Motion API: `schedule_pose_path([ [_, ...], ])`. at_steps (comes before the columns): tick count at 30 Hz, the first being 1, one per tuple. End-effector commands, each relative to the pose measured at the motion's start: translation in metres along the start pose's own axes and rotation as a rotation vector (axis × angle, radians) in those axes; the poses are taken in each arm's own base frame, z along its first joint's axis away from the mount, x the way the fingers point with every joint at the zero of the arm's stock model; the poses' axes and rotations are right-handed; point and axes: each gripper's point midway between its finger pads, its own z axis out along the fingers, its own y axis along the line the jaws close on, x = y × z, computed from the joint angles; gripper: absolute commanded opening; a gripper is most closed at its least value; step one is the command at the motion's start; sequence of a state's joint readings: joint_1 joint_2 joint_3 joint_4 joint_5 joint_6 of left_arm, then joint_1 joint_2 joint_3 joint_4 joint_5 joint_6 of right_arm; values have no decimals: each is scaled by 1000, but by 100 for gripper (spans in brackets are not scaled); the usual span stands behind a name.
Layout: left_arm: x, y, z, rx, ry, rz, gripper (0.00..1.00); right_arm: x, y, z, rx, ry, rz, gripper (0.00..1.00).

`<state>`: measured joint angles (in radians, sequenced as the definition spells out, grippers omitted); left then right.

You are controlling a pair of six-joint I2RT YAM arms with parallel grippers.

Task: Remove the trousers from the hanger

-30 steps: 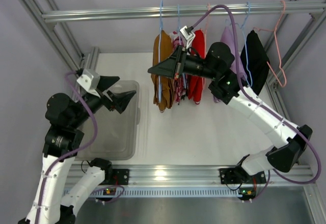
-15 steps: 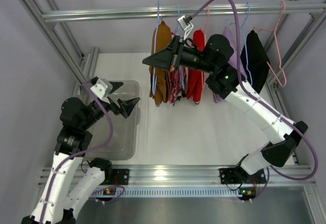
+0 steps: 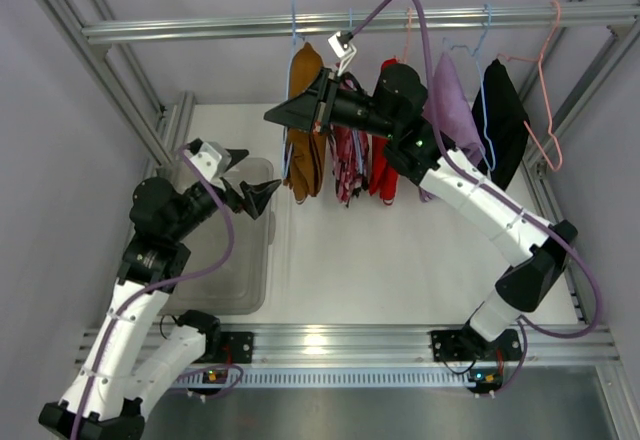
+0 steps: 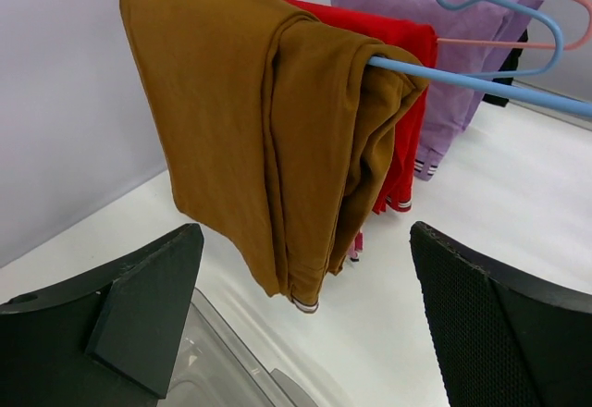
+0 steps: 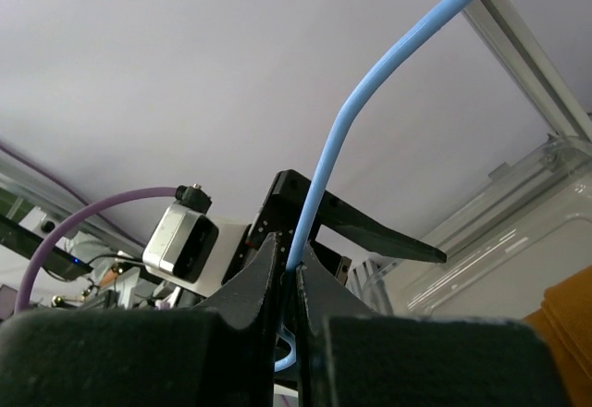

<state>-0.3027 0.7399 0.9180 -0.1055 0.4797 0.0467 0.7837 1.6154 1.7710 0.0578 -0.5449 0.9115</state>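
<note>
Reading this as early-to-mid: the mustard-brown folded cloth trousers [image 4: 268, 139] are not off yet. They hang doubled over the bottom bar of the thin light-blue wire hanger [image 4: 481, 81], at the left end of the garment row. That puts them above the white bench [image 3: 400, 260], near the clear plastic bin [image 3: 268, 250].

Right gripper [image 5: 289, 250]: closed to a pinch on the hanger's blue wire, nothing else in it (wrist view shows the wire rising straight out from between the fingers). My call is that securing the hanger is done.

Left gripper [image 3: 252, 176]: spread wide and holding nothing. It faces the trousers from the bin side, apart from them, with no cloth contact.

Left to do, as I judge it:
- Left closes in on the hanging cloth and grips it.
- It then slides the cloth off the bar.
- Drop-off is probably the bin, but that's a guess.

Hard to make out:
- Whether the hook sits on the aluminium rail [image 3: 200, 28] or hangs clear of it. From the top the two overlap.
- Where exactly along the wire the right gripper bites. The top view hides that behind its own fingers.
- The far side of the trousers, hidden by the fold in the left wrist view.
</note>
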Motion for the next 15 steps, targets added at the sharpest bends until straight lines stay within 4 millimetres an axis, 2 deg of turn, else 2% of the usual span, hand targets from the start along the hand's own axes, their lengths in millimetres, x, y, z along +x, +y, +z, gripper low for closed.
schedule_pose_path([
  [1, -23, 10, -2, -64, -74, 14, 98, -54, 106, -17, -264, -187, -260, 0],
  [5, -33, -4, -2, 2, -147, -6, 98, -48, 110, -17, -264, -177, -254, 0],
  [10, -22, 2, 7, -11, -109, -3, 92, -42, 119, -18, -268, -168, -244, 0],
  [15, -19, 7, 11, -37, -110, 7, 90, -27, 112, -14, -245, -134, -181, 0],
])
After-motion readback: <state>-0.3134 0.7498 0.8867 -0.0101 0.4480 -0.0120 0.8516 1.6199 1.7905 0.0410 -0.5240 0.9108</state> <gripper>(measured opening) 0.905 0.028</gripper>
